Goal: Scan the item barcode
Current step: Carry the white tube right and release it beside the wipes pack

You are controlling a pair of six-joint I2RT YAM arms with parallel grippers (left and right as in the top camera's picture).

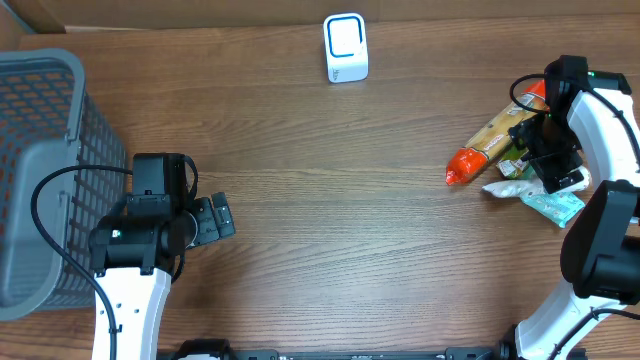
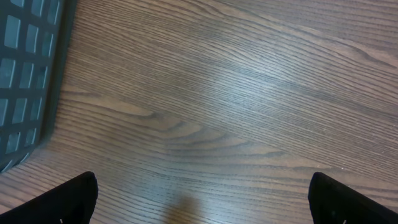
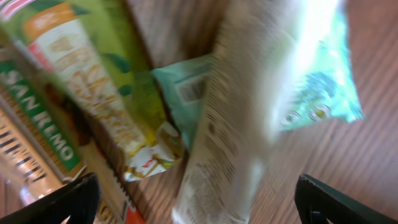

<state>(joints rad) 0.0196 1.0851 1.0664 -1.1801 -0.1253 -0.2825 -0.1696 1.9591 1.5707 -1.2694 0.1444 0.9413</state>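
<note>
A white printed plastic packet [image 3: 236, 118] is pictured at the wooden table's [image 1: 330, 200] right, directly under the wide-open right claw [image 3: 196, 202], its long axis threading the gap (the left claw [image 2: 202, 199], equally wide, is parked far off).

A grey mesh basket [image 1: 100, 130] stands at the left edge of the brown wooden table [image 1: 330, 200].
</note>
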